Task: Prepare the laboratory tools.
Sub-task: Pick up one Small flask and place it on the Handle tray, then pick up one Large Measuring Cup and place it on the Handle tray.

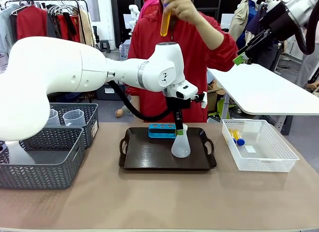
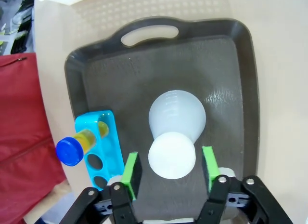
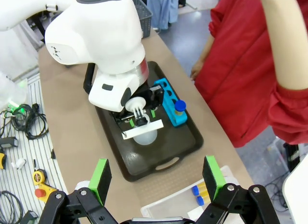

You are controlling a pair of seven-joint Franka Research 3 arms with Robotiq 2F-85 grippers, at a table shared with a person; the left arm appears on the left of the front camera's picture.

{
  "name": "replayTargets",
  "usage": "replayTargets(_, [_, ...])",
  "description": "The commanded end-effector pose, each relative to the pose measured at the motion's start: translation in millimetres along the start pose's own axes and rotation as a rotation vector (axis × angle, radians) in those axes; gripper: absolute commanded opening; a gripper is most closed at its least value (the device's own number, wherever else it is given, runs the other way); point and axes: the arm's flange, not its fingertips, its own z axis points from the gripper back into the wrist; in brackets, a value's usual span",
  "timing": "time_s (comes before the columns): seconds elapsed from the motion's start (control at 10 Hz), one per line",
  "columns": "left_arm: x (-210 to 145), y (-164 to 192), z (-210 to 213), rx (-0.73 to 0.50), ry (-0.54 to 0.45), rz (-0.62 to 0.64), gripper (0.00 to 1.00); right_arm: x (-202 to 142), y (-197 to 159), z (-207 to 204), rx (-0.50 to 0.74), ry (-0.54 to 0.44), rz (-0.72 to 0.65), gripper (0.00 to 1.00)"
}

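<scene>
Flask point(image 2: 177, 115) stands upright on the black tray point(image 2: 226, 89), and its neck sits between the green pads point(image 2: 130, 168) of my left gripper point(image 2: 169, 165). The jaws are open just wider than the neck, with a sliver of tray showing on each side, so I judge them to be holding nothing. I read that straddling pose as belonging to a neck grasp, either about to close or just let go, and I cannot tell which. The neck is the sensible place to hold, since the body flares too wide for these fingers. Beside the flask but apart from it lies the blue rack point(image 2: 103, 147), with one tube point(image 2: 77, 148) seated in an end hole, cap up, and the other holes empty. Across the table a person's hand point(image 1: 182, 7) holds another orange tube point(image 1: 165, 20) high, probably bound for the rack. My right gripper point(image 3: 157, 177) hangs well above the table with its jaws spread wide and empty, clear of the work. Below it, more tubes point(image 3: 197, 195) lie in the white basket point(image 1: 279, 152). Two beakers point(image 1: 74, 117) wait in the grey basket point(image 1: 89, 112) on my left.
</scene>
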Motion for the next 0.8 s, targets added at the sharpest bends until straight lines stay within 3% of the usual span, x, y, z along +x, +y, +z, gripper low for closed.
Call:
replayTargets(0.0, [0, 1, 13, -0.003, -0.006, 0.021, 1.00, 1, 0, 1, -0.007, -0.004, -0.001, 1.00])
replayTargets(0.7, [-27, -26, 77, 0.053, -0.050, 0.121, 1.00, 1, 0, 1, -0.007, -0.004, -0.001, 1.00])
